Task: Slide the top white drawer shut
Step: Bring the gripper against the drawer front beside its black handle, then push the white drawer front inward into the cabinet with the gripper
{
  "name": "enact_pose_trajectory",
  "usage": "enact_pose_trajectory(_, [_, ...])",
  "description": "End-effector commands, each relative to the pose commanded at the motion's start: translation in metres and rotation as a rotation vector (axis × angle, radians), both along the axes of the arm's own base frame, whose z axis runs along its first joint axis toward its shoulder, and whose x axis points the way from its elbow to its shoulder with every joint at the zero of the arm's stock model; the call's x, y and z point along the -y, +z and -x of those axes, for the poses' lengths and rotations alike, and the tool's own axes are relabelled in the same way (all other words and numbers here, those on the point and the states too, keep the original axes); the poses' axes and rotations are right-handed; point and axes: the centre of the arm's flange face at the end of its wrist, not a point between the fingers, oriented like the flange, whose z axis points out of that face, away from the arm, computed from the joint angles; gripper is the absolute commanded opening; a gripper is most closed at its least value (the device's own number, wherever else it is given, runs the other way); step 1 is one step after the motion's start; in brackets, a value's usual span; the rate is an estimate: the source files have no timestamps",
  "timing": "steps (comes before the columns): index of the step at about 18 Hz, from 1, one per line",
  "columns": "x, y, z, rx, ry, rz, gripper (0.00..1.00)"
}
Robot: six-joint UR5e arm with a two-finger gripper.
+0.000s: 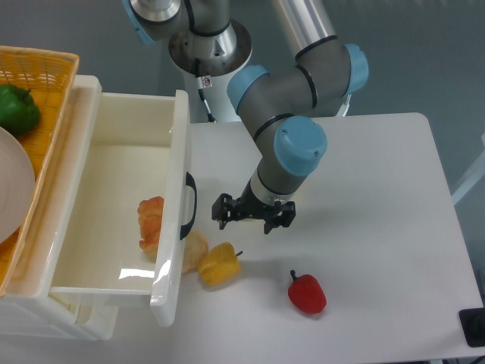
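Note:
The top white drawer [180, 144] stands pulled far out at the left, its front panel facing right, with a black curved handle [189, 205] on it. An orange-brown croissant [151, 222] lies inside. My gripper [251, 215] hangs low over the table just right of the handle, a short gap away from it. Its black fingers [222, 212] are spread open and nothing shows between them.
A yellow pepper [220, 264] and a pale orange fruit [195, 249] lie against the lower part of the drawer front. A red pepper [306, 293] sits further right. A woven yellow basket [54, 83] with a green pepper [17, 108] and a white plate [14, 189] stands on the cabinet top.

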Motion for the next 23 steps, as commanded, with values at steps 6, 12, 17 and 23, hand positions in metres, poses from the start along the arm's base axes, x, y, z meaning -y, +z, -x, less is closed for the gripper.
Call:
enact_pose_trajectory(6, [-0.006,-0.001,-0.009,0.002,-0.017,0.002,1.0])
enact_pose_trajectory(12, [-0.01,-0.001,-0.015,0.003,-0.023,0.003,1.0])
enact_pose_trajectory(17, [-0.015,0.002,-0.022,0.002,-0.037,-0.003,1.0])
enact_pose_trajectory(23, [-0.017,0.005,-0.026,0.002,-0.042,-0.008,1.0])
